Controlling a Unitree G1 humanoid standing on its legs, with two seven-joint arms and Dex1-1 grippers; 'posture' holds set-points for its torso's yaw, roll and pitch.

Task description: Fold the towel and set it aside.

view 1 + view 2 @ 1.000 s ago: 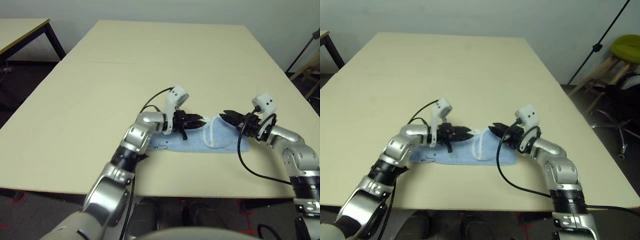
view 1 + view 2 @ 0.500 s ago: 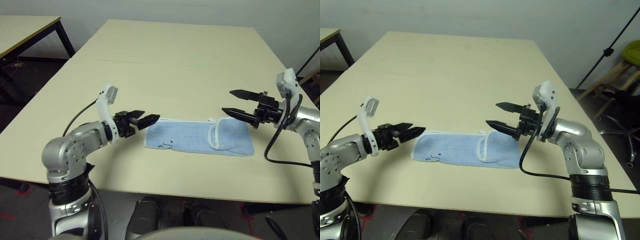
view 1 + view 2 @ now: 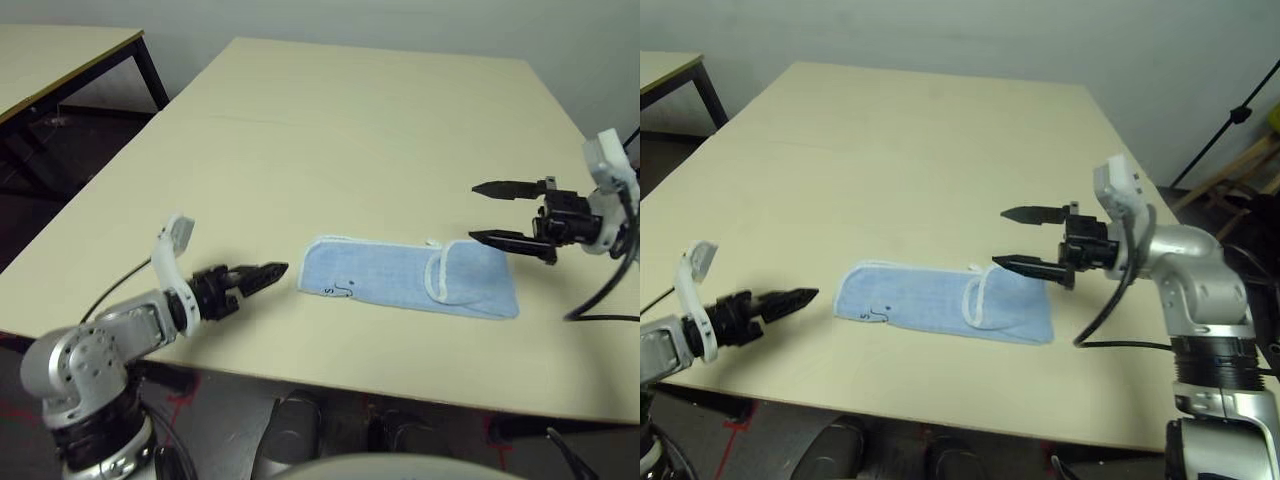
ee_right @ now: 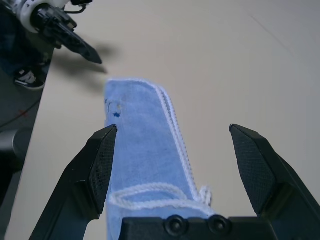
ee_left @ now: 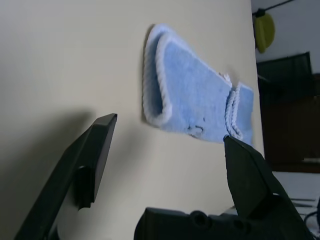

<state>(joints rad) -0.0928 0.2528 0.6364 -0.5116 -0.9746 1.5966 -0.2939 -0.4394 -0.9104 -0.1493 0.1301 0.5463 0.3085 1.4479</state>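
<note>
I saw a pale beige table filling mid-frame, a second black-legged table at upper left, a grey wall behind, and a black stand at right.

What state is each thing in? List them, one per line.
towel: folded into a long strip, flat on the table, held by neither gripper
left gripper: open, empty, off the towel's left end
right gripper: open, empty, above the towel's right end
table: bears the towel

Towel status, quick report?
Both grippers, left and right, jaws open, clear of cloth. Towel folded, flat near the table front edge. Nothing in the way.
</note>
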